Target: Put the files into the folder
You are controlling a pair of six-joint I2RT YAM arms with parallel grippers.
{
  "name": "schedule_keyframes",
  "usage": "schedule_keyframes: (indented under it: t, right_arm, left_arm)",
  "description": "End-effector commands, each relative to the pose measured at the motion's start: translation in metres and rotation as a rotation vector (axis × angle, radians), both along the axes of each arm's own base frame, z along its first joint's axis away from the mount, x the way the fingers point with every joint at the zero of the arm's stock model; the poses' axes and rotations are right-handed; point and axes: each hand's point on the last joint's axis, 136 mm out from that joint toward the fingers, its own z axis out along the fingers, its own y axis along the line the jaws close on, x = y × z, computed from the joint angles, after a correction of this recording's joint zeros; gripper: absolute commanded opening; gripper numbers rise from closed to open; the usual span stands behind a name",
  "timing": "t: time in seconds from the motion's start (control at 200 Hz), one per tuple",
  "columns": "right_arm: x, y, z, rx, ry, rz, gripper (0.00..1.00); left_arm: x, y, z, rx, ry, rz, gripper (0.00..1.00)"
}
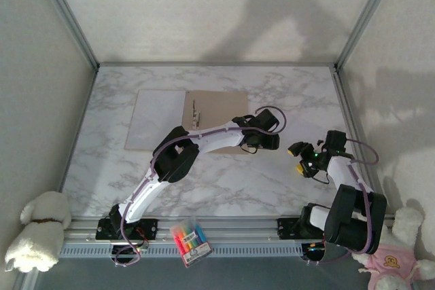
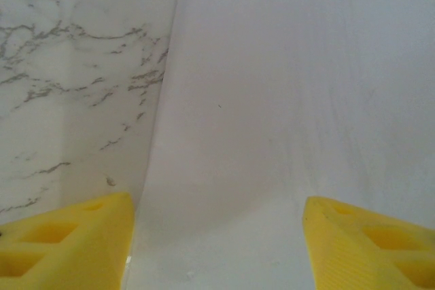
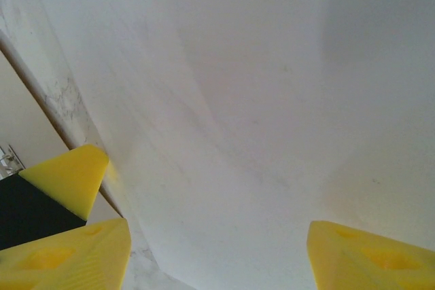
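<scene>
I find the left gripper [image 2: 217, 242] with its jaws set apart, a yellow fingertip [image 2: 68, 242] at each lower corner. A plain white sheet [image 2: 292, 100] lies flat beneath and between them. Its left edge slants from the top down to the left fingertip. Grey-veined marble tabletop [image 2: 68, 86] lies beyond that edge.

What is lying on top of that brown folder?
A white sheet covers the left part of the folder, and a small grey clip sits near its middle. The left arm hides its near right corner. Whatever lies beneath the sheet is covered.
</scene>
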Motion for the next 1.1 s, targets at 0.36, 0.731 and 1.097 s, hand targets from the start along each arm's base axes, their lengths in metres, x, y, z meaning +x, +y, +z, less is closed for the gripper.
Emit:
schedule_keyframes:
  t: [0.36,0.731,1.097]
  right_arm:
    - [-0.015,-0.034,0.002,-0.225,0.088,-0.027,0.78]
    - [-0.011,-0.024,-0.018,-0.152,0.117,-0.004,0.73]
    - [-0.001,-0.009,-0.017,-0.045,0.064,0.005,0.71]
  left_arm:
    - [-0.030,0.005,-0.024,0.047,0.097,-0.038,0.77]
    - [-0.033,0.004,-0.024,0.058,0.085,-0.052,0.82]
    - [-0.036,0.001,-0.020,0.054,0.079,-0.063,0.94]
